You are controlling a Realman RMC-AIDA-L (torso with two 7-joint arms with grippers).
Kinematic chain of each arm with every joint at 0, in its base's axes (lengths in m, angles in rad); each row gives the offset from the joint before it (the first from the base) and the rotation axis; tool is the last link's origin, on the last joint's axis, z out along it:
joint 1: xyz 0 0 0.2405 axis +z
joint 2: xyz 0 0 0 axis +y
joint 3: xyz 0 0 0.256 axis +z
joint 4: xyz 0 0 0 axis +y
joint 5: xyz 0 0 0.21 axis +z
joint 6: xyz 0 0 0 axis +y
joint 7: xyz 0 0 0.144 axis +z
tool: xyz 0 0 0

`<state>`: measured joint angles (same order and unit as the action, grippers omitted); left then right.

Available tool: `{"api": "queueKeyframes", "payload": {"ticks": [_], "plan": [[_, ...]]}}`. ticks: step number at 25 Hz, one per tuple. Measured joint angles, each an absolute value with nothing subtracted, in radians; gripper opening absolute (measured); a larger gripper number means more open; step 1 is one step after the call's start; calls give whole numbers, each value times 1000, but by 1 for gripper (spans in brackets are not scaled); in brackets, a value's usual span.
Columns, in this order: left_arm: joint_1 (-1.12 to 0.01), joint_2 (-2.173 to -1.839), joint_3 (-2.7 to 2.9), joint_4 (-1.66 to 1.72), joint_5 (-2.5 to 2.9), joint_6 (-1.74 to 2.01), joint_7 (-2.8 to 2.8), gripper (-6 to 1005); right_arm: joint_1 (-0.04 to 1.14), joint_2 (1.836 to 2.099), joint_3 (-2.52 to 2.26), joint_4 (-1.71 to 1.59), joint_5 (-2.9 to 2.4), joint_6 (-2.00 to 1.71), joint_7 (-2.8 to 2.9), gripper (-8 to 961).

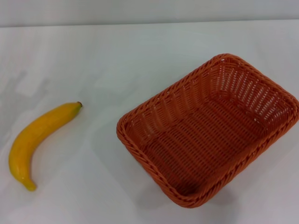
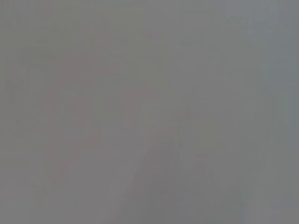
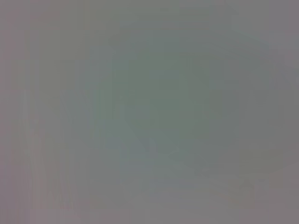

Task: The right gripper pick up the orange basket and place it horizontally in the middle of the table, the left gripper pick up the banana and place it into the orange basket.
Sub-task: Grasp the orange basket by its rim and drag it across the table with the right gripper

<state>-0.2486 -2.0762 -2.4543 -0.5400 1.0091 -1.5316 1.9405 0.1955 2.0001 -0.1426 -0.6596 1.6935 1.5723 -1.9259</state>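
Observation:
In the head view the orange basket sits on the white table, right of centre, turned at a slant with one corner toward me; it is empty. The yellow banana lies on the table at the left, its dark tip pointing up and right toward the basket, well apart from it. Neither the left gripper nor the right gripper appears in the head view. Both wrist views give only a plain grey field with no object or finger to be made out.
The table's far edge runs across the top of the head view. Bare tabletop lies between the banana and the basket and in front of both.

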Motion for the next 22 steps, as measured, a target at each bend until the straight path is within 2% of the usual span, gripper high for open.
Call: {"api": "queueKeyframes", "payload": {"ticks": [15, 22], "plan": [[-256, -2075, -2454, -540, 1010, -1528, 1940, 875, 207, 1997, -146, -673, 1689, 1566, -1919, 830], [-251, -2078, -2454, -540, 1017, -1531, 1939, 874, 222, 1963, -276, -908, 1595, 1539, -1710, 823]]}}
